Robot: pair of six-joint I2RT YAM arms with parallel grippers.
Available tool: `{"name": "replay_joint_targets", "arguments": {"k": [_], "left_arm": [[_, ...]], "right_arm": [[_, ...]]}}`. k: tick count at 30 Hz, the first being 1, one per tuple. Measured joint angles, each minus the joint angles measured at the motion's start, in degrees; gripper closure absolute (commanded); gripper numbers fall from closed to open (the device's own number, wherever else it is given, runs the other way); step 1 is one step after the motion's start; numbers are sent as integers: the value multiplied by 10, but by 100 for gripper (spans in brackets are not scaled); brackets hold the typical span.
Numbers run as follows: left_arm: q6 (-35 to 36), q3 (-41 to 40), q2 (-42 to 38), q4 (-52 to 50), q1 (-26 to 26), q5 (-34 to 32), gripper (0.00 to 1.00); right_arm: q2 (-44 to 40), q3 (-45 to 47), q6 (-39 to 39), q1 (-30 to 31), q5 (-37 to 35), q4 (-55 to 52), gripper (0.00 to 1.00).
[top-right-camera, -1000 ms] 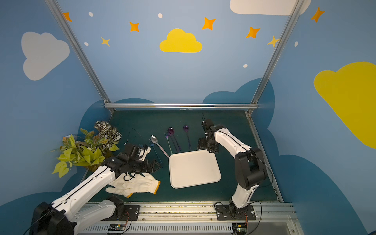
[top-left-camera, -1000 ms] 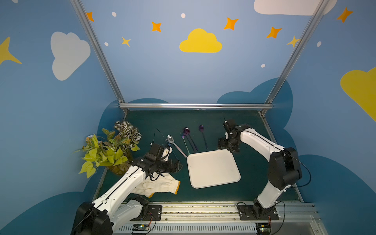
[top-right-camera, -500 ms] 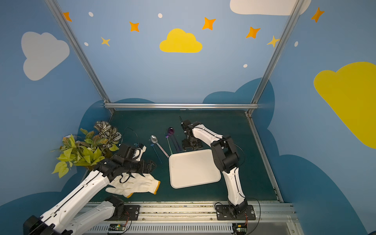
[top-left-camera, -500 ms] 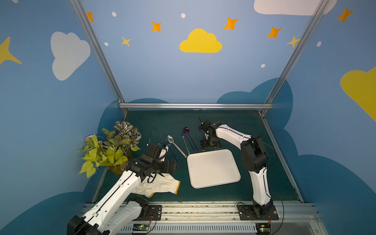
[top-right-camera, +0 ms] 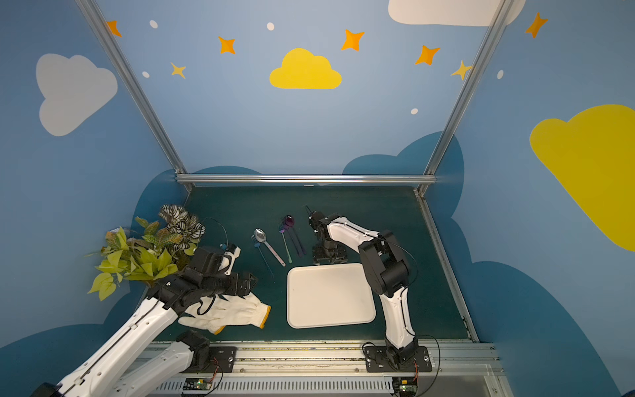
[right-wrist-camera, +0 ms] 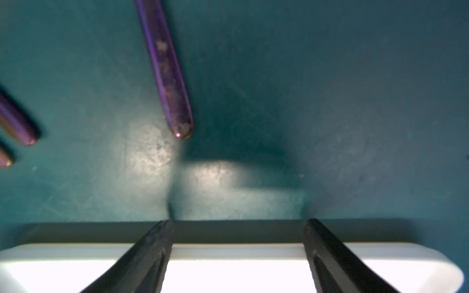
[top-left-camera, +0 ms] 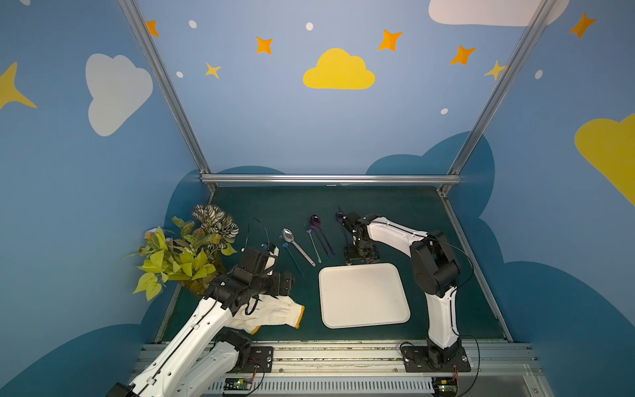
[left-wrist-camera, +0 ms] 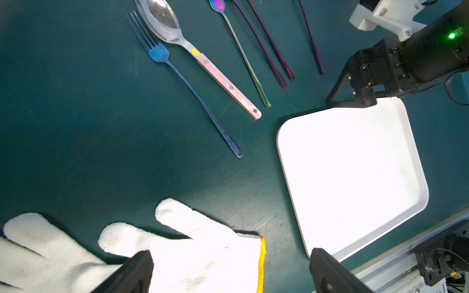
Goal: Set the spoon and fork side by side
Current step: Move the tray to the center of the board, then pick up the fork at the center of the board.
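Note:
A silver spoon [top-left-camera: 288, 235] [left-wrist-camera: 162, 20] with a pink handle lies on the green mat, with a blue fork [top-left-camera: 290, 255] [left-wrist-camera: 193, 91] close beside it. To their right lie a rainbow fork [top-left-camera: 313, 241] and a purple spoon [top-left-camera: 315, 220]. The handle of another purple utensil [right-wrist-camera: 172, 88] ends just beyond my right gripper [top-left-camera: 360, 256] [right-wrist-camera: 237, 222], which points down, open and empty, at the far rim of the white tray [top-left-camera: 364, 326]. My left gripper [top-left-camera: 285, 282] [left-wrist-camera: 231, 252] hangs open and empty over a white glove [top-left-camera: 275, 311], in front of the blue fork.
A potted plant [top-left-camera: 185, 247] stands at the left edge of the mat, beside my left arm. The glove [left-wrist-camera: 203, 253] lies at the front left. The tray [left-wrist-camera: 355, 228] fills the front middle. Metal frame rails run along the back and sides.
My right arm has swung left, and its gripper has come down to the tray's far rim. The left gripper has risen a little and shifted left.

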State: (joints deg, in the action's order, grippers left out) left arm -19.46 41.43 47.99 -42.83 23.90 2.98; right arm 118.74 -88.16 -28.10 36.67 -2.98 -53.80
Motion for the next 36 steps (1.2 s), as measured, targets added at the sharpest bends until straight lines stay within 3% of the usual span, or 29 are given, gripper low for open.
{"name": "replay_joint_targets", "arguments": {"k": [7,11,19,25,29,36], "left_arm": [[-54,0,24,0,0,-24,0],[-95,1,64,6,2,-33,2],[-127,49,150,12,7,-66,1],[-103,52,115,12,7,-95,0],[-90,11,32,12,7,-105,0],[-80,-43,-84,8,7,-109,0]], "right_arm": [[-45,0,13,3,-34,-5,15],[-94,-6,38,3,-48,-14,21],[-117,-116,93,35,-80,-47,33],[-16,-296,126,96,-92,-62,49],[81,-397,131,108,-71,-66,61],[211,-485,131,98,-58,-69,67]]}}
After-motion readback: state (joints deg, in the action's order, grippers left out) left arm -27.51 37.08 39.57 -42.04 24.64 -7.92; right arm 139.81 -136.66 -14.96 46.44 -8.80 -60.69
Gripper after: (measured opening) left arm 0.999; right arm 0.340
